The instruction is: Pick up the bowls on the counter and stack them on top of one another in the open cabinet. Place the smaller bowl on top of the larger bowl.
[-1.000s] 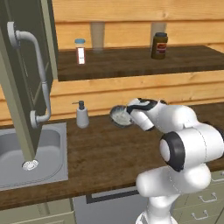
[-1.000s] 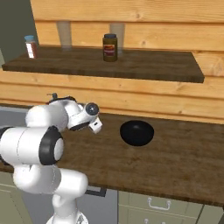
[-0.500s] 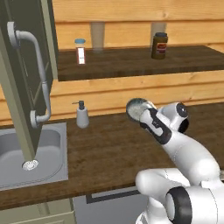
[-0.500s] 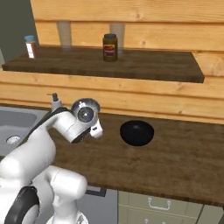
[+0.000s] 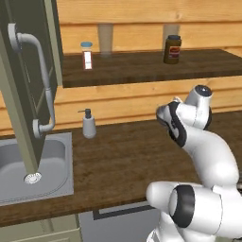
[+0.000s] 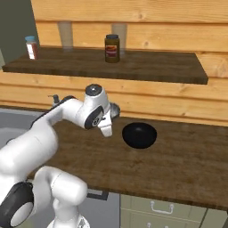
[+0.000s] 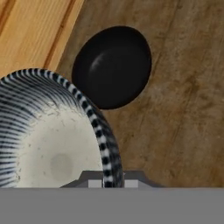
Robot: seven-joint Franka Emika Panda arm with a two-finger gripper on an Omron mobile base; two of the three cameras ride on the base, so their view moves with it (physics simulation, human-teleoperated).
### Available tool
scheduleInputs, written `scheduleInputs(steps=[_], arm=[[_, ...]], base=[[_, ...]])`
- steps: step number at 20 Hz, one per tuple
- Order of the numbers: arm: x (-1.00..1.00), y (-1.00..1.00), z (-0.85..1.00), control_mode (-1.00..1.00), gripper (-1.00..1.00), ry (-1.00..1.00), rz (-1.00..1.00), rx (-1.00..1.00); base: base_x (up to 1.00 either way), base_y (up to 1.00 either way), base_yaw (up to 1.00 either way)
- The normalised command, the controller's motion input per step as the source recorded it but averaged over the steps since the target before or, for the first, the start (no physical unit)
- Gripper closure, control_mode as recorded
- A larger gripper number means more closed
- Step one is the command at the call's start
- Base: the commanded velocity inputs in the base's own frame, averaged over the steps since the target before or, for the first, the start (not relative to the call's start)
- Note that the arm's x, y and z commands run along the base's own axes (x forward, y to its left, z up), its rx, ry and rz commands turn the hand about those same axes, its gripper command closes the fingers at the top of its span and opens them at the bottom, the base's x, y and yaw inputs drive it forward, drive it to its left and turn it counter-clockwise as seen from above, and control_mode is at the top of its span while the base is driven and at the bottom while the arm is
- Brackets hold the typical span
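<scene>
Hand view, nearest first: the fingers [image 7: 106, 183] are closed narrowly on the rim of a striped bowl [image 7: 48, 140], pale and speckled inside with dark and white stripes around its edge, held up close at the lower left. Beyond it, down on the dark wood-grain surface [image 7: 183, 109], rests a black bowl [image 7: 112, 65], close to the pale wooden wall at the upper left.

From the right base view, the white arm bends up from the lower left, its forearm reaching across above the surface [image 6: 187, 169], and the hand [image 6: 107, 120] sits just left of the black bowl [image 6: 139, 135] and above the wood. A sliver of the held bowl [image 6: 115, 109] shows behind the hand.

From the left base view, the arm folds back on itself at the right. To the left stand a white soap dispenser [image 5: 88, 124] by the wall and a grey steel sink [image 5: 56, 184]. The olive-grey cabinet door [image 5: 28, 90] with its curved grey bar handle [image 5: 40, 71] hangs open over the sink. Farthest back, a wooden wall shelf [image 5: 151, 71] carries a small jar [image 5: 87, 55], two clear glasses [image 5: 105, 38] and a dark jar [image 5: 172, 49].
</scene>
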Motion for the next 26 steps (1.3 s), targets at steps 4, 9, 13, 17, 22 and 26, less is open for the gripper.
scheduleInputs(steps=[4,9,13,17,22,26], arm=[[-0.05,-0.67,-0.05,-1.0,1.0,-0.01,0.0,0.11],[-0.02,-0.73,-0.17,-1.0,1.0,-0.01,0.05,0.07],[0.09,-0.06,-0.17,-1.0,1.0,0.0,0.04,0.0],[0.07,-0.17,-0.33,-1.0,1.0,0.0,0.02,0.0],[0.04,-0.34,-0.33,-1.0,1.0,0.0,0.0,0.0],[0.16,-0.29,-0.21,-1.0,1.0,0.0,0.0,0.0]], base=[[0.0,0.0,0.0],[0.0,0.0,0.0],[0.0,0.0,0.0],[0.0,0.0,0.0],[0.0,0.0,0.0],[0.0,0.0,0.0]])
